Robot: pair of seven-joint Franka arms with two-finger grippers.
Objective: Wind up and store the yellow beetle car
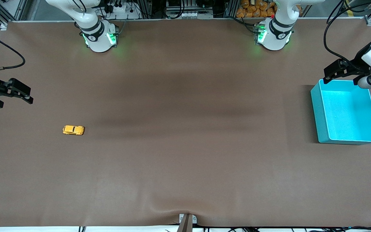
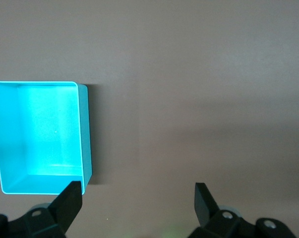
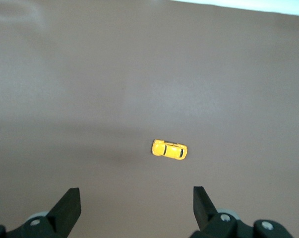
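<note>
Care suits this reach: right gripper, jaws apart over bare table, should straddle the yellow beetle car squarely, left gripper waiting agape.

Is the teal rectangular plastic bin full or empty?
Empty: the teal rectangular plastic bin shows only its bare floor in both views.

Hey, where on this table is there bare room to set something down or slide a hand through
Bare brown mat runs the whole stretch between the yellow beetle car and the teal bin, and nearer the front camera than both. The bin's inside shows nothing in it. Tightest spot: the bin's rim under the open left gripper. The open right gripper hangs short of the car.
</note>
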